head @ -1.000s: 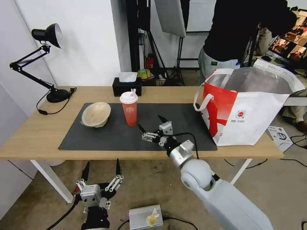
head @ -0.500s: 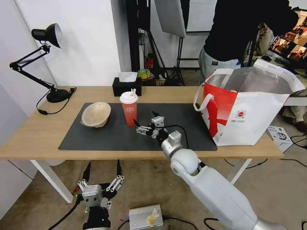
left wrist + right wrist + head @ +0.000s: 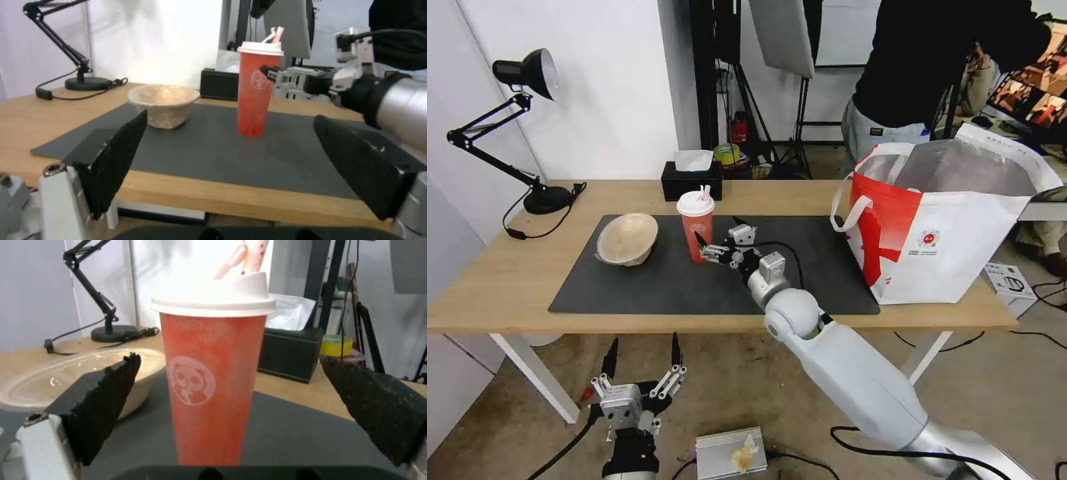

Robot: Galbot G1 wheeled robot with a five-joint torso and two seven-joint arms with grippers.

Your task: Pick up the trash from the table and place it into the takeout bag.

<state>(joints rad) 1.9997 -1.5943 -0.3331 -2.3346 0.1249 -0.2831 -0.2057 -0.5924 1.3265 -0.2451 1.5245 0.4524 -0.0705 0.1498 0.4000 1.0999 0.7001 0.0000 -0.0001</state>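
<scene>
A tall red cup with a white lid and straw stands upright on the dark mat of the table. My right gripper is open right beside the cup, one finger reaching in front of it; in the right wrist view the cup stands between the two fingers without touching them. A shallow beige bowl lies tilted on the mat left of the cup. The takeout bag stands open at the table's right end. My left gripper hangs open below the table's front edge.
A black tissue box sits just behind the cup. The black desk lamp stands at the back left, its cord trailing on the wood. A person stands behind the bag. A silver box lies on the floor.
My right arm has reached forward and to the left across the mat, bringing its open gripper from mid-mat up to the red cup. The left gripper has barely moved.
</scene>
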